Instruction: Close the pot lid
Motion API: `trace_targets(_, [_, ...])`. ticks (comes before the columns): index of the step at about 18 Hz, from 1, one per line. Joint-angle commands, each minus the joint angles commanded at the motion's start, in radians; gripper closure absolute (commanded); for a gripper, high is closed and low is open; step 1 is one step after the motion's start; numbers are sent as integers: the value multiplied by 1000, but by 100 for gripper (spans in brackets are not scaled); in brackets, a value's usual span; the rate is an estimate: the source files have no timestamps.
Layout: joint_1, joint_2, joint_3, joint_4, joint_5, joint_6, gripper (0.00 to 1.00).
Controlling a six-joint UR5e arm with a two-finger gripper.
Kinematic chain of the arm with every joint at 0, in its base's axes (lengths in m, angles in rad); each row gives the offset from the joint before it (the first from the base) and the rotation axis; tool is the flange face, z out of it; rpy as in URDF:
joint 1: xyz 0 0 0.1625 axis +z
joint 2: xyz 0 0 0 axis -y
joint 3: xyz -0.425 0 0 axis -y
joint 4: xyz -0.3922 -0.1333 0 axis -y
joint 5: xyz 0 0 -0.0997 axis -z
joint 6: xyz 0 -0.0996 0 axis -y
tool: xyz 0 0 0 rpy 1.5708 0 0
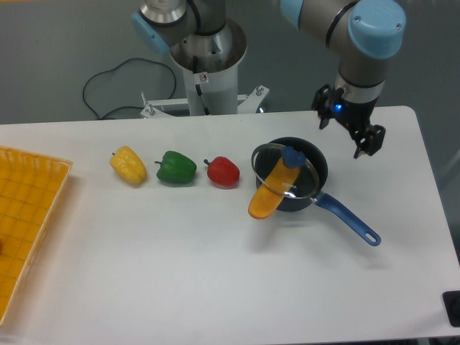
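White table (pixel 215 273), grey floor behind, pot (pixel 309 180) with lid (pixel 284 172) resting askew, yellow tray (pixel 21 230) at left edge, gripper (pixel 350 131) raised, empty, jaws apart.

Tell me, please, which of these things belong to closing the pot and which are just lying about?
For the job: pot, lid, claw.
Just lying about: yellow pepper, green pepper, red pepper, orange spatula-like piece under the lid, yellow tray.

The lid (pixel 285 172) sits askew on the pot (pixel 305 175), pincer (pixel 350 134) apart.
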Motion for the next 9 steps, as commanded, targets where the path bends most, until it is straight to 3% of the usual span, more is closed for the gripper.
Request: trace_targets(9, [29, 18, -5, -5, -15, 2, 0])
